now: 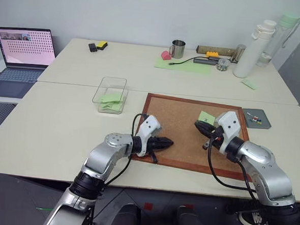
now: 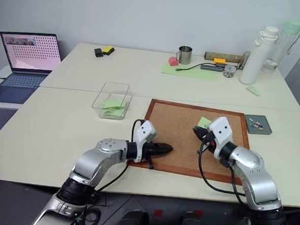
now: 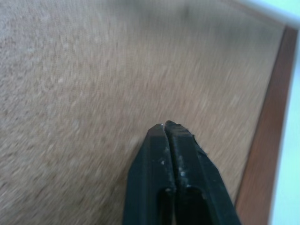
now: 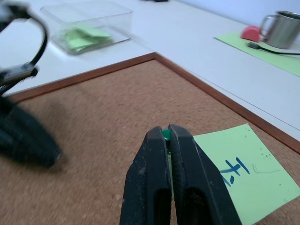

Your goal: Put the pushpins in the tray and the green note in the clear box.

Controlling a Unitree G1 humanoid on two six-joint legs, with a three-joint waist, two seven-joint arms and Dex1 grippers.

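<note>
Right hand (image 4: 166, 136) is clamped shut on a green pushpin (image 4: 165, 135); its head shows between the fingertips, held well above the cork board (image 1: 180, 119). The green note (image 4: 239, 171) hangs in the air right beside and slightly beyond that hand, apparently still on its pin, handwriting up.

Left hand (image 1: 164, 142) is closed, or nearly so, on nothing visible, hovering over the board's near-left area, well apart from the note.

Key relation for a later move: the grey tray (image 1: 256, 119) sits on the bench just off the board's right edge, outboard of the right hand and a little farther from the robot. It already holds a few pins. So the right arm is clearly the nearer one. My read: bring pin and note to the left hand, which takes the note off, then release the pin over the tray.

The clear box (image 1: 110, 94), with green slips inside, lies off the board's far-left corner, ahead of the left hand; that arm looks better placed to take the note.
</note>
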